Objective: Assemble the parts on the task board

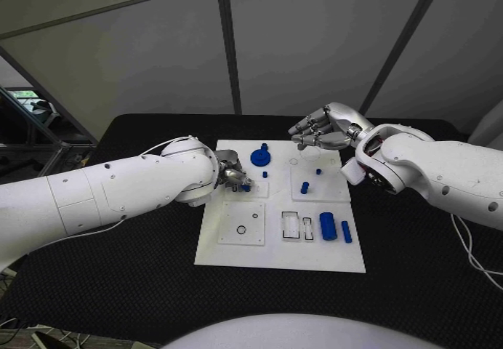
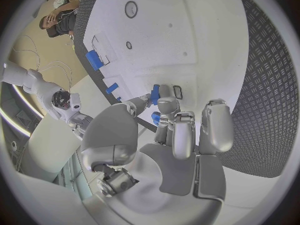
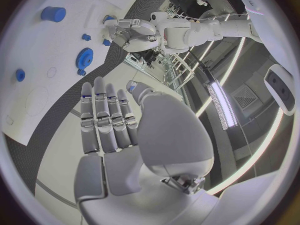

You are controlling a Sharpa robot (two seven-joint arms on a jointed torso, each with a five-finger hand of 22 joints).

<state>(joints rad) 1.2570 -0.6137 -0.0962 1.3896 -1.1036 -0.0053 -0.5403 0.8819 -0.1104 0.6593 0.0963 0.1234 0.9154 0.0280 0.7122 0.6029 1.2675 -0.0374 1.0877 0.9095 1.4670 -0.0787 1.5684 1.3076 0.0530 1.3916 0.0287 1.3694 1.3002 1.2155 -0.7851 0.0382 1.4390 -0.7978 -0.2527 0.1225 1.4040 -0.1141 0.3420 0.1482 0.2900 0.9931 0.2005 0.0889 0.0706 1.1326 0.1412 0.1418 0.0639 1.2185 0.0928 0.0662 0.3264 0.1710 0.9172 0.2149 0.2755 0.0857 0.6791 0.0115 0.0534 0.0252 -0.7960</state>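
The left hand [image 1: 232, 177] pinches a small blue part [image 2: 155, 94] over the task board [image 1: 279, 251], while the right hand [image 1: 328, 128] hovers open, holding nothing.

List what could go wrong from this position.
1. The left hand pinches a small blue part only at its fingertips; it may slip or tilt before seating on the task board.
2. The blue gear sits close by; the fingers could knock it.
3. The right hand hovers at the board's far edge and might crowd the left.
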